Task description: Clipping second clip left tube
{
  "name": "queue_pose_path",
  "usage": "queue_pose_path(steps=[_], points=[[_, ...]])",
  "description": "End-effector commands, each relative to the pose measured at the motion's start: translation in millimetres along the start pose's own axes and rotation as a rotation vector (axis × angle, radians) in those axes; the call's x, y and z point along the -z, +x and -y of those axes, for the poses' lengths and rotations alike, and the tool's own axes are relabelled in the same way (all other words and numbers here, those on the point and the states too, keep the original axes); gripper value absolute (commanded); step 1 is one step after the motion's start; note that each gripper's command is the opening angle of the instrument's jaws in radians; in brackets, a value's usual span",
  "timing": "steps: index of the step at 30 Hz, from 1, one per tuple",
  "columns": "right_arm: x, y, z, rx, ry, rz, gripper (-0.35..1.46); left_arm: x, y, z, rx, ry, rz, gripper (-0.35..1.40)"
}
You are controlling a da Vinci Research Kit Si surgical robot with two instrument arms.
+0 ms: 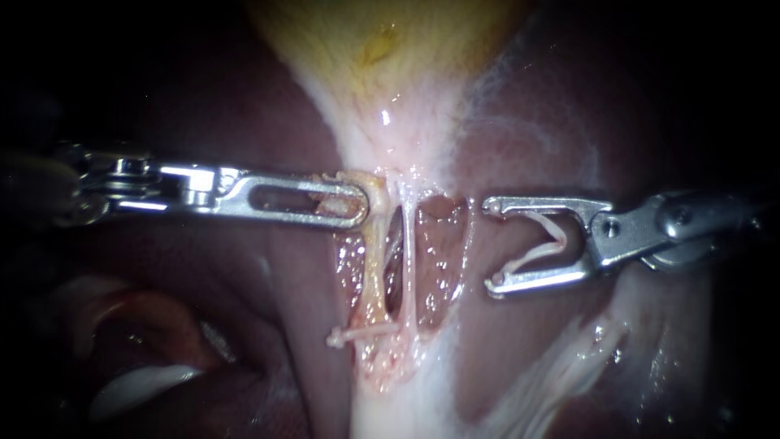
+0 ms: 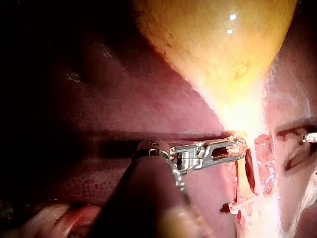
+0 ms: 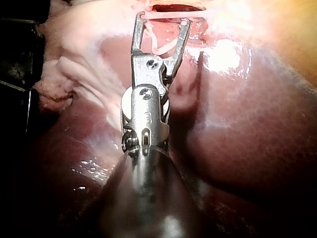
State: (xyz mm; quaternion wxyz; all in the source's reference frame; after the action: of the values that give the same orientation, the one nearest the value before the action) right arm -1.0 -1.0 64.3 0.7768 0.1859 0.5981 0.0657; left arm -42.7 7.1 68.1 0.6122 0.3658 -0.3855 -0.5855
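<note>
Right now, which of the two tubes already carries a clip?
The left tube, yellowish, held by the left instrument: a white clip crosses its lower end. The thinner right tube is bare.

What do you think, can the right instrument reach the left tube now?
Probably, but not straight across. The right instrument, carrying a clip, faces the tubes with nothing between. The right tube stands nearer it than the left tube, so it would have to get past that first.
</note>
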Motion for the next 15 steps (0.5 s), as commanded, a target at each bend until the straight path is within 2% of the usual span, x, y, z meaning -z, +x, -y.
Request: queue_pose_path(steps=[1, 4, 7, 12, 15], points=[[0.0, 0.0, 0.0, 0.000, 0.000, 0.000, 0.50, 0.1, 0.0, 0.0, 0.000, -0.001, -0.001, -0.35], [-0.1, 0.0, 0.0, 0.000, 0.002, -0.001, 0.50, 0.9, -0.2, 0.4, 0.002, 0.001, -0.005, -0.35], [-0.1, 0.0, 0.0, 0.000, 0.002, -0.001, 0.50, 2.5, -0.7, 1.3, 0.007, 0.009, -0.015, -0.35], [-0.3, 0.1, 0.0, 0.000, 0.004, -0.002, 0.50, 5.5, -1.6, 3.7, 0.028, 0.013, 0.004, -0.35], [-0.5, 0.1, 0.1, 0.000, 0.004, -0.001, 0.50, 6.3, -1.5, 4.9, 0.028, 0.015, 0.010, -0.35]])
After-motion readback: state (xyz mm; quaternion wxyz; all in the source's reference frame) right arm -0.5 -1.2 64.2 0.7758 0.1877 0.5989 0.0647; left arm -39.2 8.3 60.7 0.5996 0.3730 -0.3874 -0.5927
